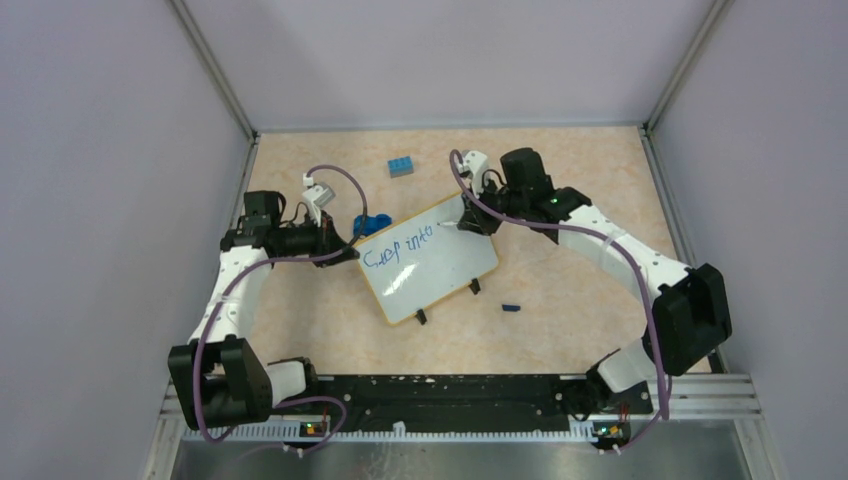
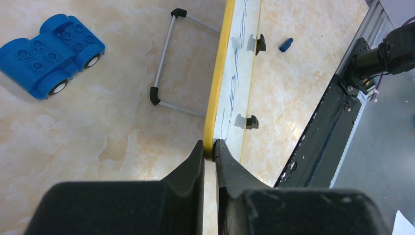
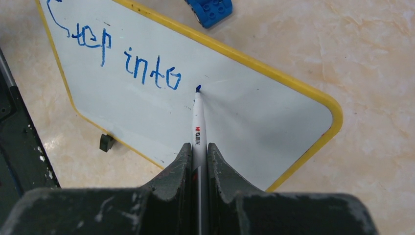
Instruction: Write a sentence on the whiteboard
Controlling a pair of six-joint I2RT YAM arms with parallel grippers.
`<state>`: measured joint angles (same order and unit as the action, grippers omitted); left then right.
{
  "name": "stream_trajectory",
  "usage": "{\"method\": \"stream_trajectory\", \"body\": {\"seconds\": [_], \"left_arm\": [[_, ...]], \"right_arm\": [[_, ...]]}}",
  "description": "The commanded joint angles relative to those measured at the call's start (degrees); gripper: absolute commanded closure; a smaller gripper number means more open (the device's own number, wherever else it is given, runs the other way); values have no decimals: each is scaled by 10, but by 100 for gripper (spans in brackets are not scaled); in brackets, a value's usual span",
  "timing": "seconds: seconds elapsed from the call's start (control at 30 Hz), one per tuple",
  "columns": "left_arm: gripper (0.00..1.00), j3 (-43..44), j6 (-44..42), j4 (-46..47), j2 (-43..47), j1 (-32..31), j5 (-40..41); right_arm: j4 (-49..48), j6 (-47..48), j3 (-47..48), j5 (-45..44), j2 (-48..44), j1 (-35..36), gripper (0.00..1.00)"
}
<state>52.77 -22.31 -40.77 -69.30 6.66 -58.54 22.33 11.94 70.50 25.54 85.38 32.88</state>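
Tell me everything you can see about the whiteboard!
The whiteboard is a small white rectangle with rounded corners and a thin yellow rim. Two black clip feet sit on its near edge. Blue handwriting across it reads "Step into". It sits at an angle on the tan table. The left gripper pinches its rim, and the marker in the right gripper has its blue tip at the surface just after the last word.

Bright, even light from above falls on the desk (image 1: 570, 340); soft shadows trail the whiteboard (image 1: 440, 275), with faint glare and sharp focus throughout
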Motion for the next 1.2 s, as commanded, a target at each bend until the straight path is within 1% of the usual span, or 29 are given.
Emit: {"method": "stream_trajectory", "body": {"seconds": [0.0, 0.23, 0.37, 0.63, 1.0, 1.17], "left_arm": [[100, -1, -13, -3, -6, -4, 12], [100, -1, -13, -3, -5, -4, 12], [100, -1, -12, -3, -6, -4, 13], [100, -2, -13, -3, -4, -4, 15], [100, -4, -12, -1, -4, -4, 15], [100, -6, -13, 1, -2, -4, 15]], "right_arm": [[-15, 11, 15, -15, 7, 3, 100], [-4, 16, 9, -20, -5, 3, 100], [-3, 23, 17, -41, -6, 2, 100], [1, 28, 34, -51, -1, -5, 100], [-2, 22, 45, -47, 2, -8, 100], [-1, 24, 34, -44, -1, -8, 100]]}}
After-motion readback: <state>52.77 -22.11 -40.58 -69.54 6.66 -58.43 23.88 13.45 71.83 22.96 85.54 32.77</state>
